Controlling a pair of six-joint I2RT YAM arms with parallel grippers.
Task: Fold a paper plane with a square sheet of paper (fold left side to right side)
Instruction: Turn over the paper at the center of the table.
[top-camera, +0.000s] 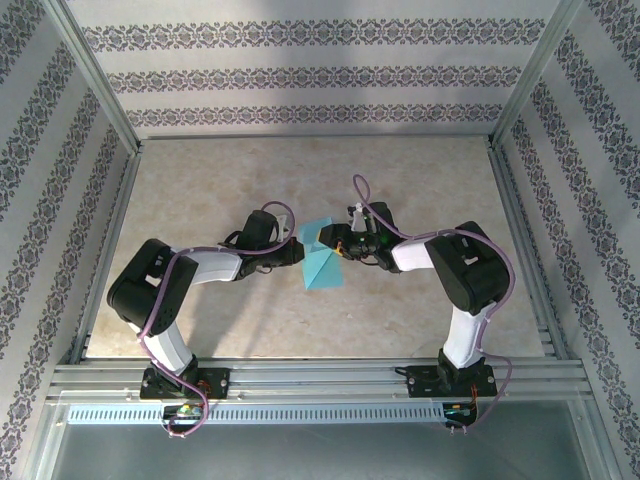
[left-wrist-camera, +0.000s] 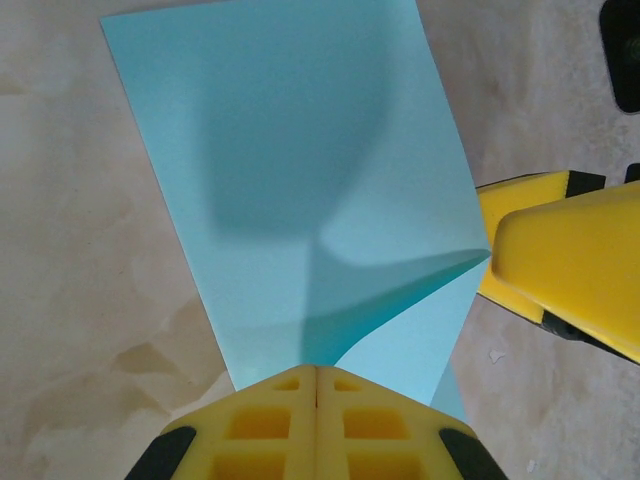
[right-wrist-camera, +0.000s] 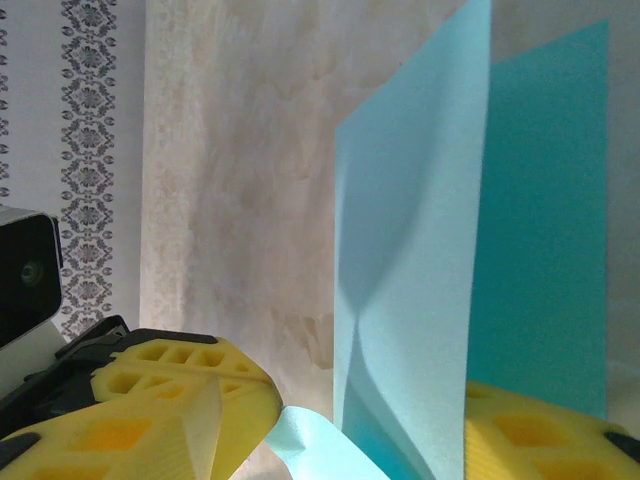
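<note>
The square sheet of paper (top-camera: 322, 262) is cyan-blue and partly folded over itself, one flap raised above the marble table. In the left wrist view the sheet of paper (left-wrist-camera: 300, 150) curls upward, and my left gripper (left-wrist-camera: 316, 372) is shut on its near edge. My left gripper (top-camera: 297, 250) meets the sheet from the left. My right gripper (top-camera: 340, 243) comes in from the right, and its yellow fingers (left-wrist-camera: 570, 260) sit at the paper's right edge. In the right wrist view my right gripper (right-wrist-camera: 370, 440) stands open, with the upright paper flap (right-wrist-camera: 420, 280) between its spread fingers.
The beige marble table (top-camera: 200, 190) is ringed by a metal frame (top-camera: 310, 375) and patterned walls (top-camera: 310, 75). Both arms bend inward and meet at the table's middle.
</note>
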